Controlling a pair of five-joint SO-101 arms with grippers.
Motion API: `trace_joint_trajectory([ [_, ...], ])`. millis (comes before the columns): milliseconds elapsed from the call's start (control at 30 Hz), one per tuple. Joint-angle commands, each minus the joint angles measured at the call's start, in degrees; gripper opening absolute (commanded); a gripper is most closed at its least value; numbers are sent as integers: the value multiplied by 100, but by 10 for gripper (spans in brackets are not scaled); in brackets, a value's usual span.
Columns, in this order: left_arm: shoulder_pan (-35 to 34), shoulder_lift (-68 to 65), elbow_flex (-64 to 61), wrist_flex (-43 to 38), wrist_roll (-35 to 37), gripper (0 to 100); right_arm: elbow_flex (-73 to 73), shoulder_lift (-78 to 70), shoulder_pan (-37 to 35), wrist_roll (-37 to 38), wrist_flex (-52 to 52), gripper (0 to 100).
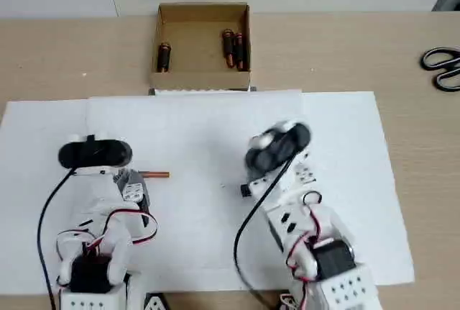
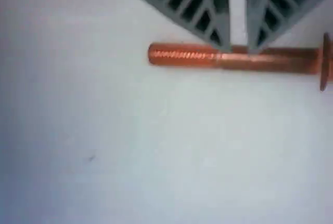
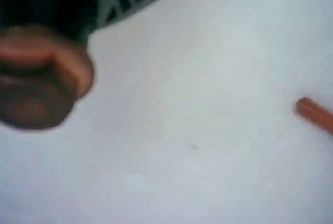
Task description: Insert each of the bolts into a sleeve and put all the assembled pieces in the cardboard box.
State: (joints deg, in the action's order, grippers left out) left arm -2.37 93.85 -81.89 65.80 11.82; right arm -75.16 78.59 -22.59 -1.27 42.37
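Bolt (image 2: 234, 60) pinched mid-shaft in left gripper (image 2: 238, 46), jaws nearly closed, threaded end free toward right gripper (image 3: 62, 47), apparently clamping sleeve (image 3: 41, 78) for insertion. Box (image 1: 201, 80) holds 3 assemblies (image 1: 233, 49).

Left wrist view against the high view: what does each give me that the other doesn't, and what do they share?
Left wrist view alone: the bolt close up, with thread along one end and a flat head at the other, and the left gripper at mid-shaft.
High view alone: the box with three assembled pieces inside, one apart from the other two; scissors on the bare table; both arms.
Both: the bolt, the left gripper at it, and the white paper.
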Motion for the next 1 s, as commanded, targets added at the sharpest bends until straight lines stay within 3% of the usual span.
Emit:
trace_joint_trajectory([
  [0, -35, 44, -321, -193, -62, 6, 1248, -1262, 347, -809, -189, 2],
  [433, -35, 44, -840, -730, -53, 6, 5451, -5349, 400, -1011, -180, 2],
  [967, -44, 44, -840, -730, -35, 6, 10708, -10097, 374, -396, 277, 2],
])
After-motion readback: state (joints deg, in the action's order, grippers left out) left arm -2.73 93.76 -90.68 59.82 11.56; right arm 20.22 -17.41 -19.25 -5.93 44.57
